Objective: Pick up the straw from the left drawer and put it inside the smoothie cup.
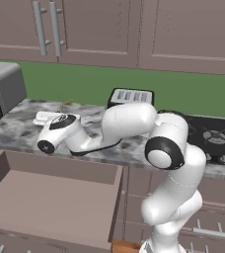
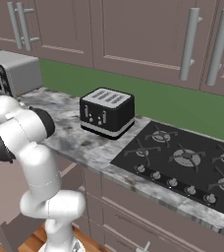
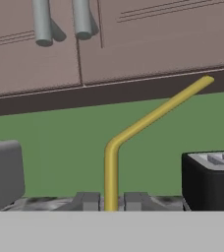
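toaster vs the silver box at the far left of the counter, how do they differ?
The toaster is black with slots on top; the silver appliance is grey with a dark front opening. The toaster sits beside the stovetop; the silver appliance sits at the counter's far end. It looks bulkier than the toaster. Both stand upright against the green backsplash.

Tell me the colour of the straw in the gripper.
Yellow-orange; the straw shows best in the hand view.

straw (image 3: 111,167): smooth matt tan-yellow tube, plastic-looking
left drawer (image 1: 45,197): matt brownish-mauve wood, plain flat bottom
counter (image 1: 20,129): polished grey-white marbled stone
toaster (image 2: 107,112): glossy black body, silvery metal top (slots ribbed)
cabinet handles (image 2: 190,44): brushed grey metal bars
hob (image 2: 182,160): black glassy plate
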### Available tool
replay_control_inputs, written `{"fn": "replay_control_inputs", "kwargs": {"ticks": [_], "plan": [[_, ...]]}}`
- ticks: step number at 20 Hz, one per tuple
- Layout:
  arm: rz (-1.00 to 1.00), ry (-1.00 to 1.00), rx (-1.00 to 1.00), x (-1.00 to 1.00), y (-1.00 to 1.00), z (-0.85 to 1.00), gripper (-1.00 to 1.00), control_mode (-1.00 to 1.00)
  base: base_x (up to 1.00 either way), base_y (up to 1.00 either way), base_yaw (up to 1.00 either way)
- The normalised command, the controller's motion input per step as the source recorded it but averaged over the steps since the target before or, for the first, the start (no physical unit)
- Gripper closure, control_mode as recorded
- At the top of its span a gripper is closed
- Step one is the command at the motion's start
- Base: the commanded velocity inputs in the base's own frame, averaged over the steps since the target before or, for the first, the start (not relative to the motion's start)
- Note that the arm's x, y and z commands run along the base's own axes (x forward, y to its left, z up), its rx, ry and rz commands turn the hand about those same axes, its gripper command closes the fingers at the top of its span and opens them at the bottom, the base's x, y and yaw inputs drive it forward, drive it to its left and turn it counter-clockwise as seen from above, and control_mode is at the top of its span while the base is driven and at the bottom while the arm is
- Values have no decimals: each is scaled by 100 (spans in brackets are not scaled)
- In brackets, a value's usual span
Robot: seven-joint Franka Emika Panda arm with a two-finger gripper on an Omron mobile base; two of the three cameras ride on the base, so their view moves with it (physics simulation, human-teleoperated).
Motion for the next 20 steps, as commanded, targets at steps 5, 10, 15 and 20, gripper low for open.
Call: {"fn": "replay_control_inputs", "kwargs": {"ticks": [5,10,15,20], "plan": [[0,0,0,20,0,0,100,-100,0,0,0],[0,0,0,29,0,0,100,-100,0,0,0],[0,0,0,16,0,0,100,-100,0,0,0],[0,0,0,8,0,-3,100,-100,0,0,0]]}}
